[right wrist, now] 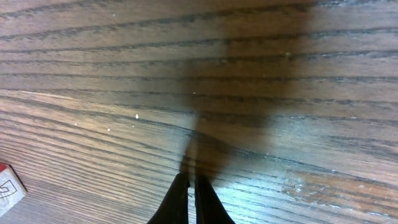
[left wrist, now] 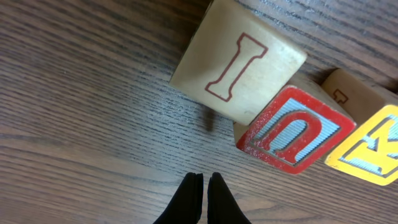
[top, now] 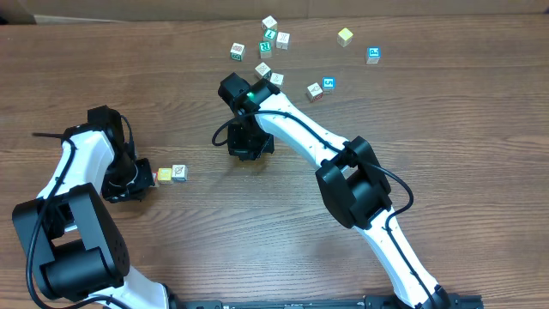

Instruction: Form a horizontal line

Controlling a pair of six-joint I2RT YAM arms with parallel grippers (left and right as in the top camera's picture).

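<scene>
The right gripper [right wrist: 189, 179] is pressing its fingers together, pointing at the wooden table [right wrist: 323, 74], where its shadow is falling. A cube [right wrist: 7, 186] is showing at the lower left edge.

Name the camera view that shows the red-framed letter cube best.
Left wrist. The red-framed cube sits close up and whole, its letter readable, between a cream cube and a yellow cube. In the overhead view the left arm covers that spot, so I cannot pick it out. The right wrist view shows mostly bare table.
</scene>
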